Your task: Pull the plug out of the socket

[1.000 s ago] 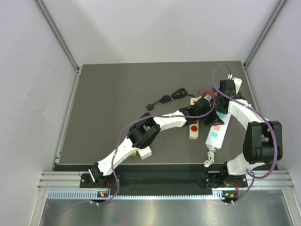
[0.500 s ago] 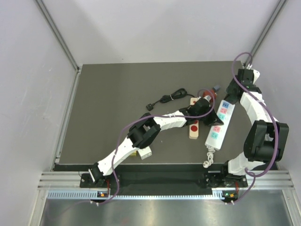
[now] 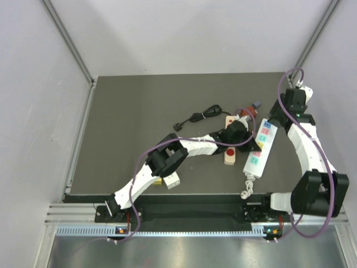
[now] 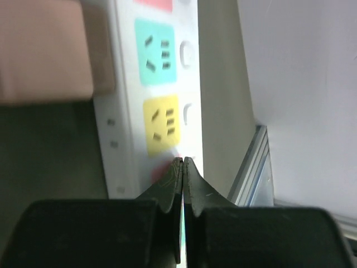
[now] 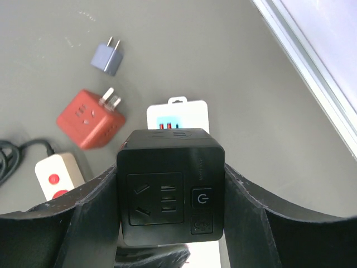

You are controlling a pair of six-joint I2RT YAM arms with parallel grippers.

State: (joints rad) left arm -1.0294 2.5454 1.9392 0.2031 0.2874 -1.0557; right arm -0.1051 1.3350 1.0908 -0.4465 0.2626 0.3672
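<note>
Looking down from above, we see the right gripper (image 5: pixel 170 170) raised over the back right corner of the table (image 3: pixel 139 111). It is clamped on the black cube plug (image 5: pixel 167 204), with one finger pressed against each side of it. The plug's face is turned toward the wrist camera and shows one outlet and a power button. It hangs in the air, clear of the white power strip (image 3: pixel 260 146), so it is already out of its socket.

We find the strip lying flat on the right side of the table, running from near the front edge toward the back. Its coloured outlets face up, and its coiled white cord (image 3: pixel 248 187) trails toward the front edge.

The left gripper (image 4: pixel 183 166) reaches across from the other side with its two fingers pressed fully together and nothing between them. In its wrist view the tips sit over the near end of the strip, at a reddish outlet, with a yellow outlet (image 4: pixel 162 124) and a teal outlet (image 4: pixel 157 51) further along. We cannot tell whether the tips actually touch the strip or sit just above it.

A red cube adapter (image 5: pixel 90 119) lies near the far end of the strip with its prongs pointing away, and a small grey-blue plug (image 5: pixel 108 58) lies just beyond it. A beige strip (image 3: pixel 230 154) with red spots rests beside the left arm, and a black cable (image 3: pixel 199 116) lies coiled further left.
</note>
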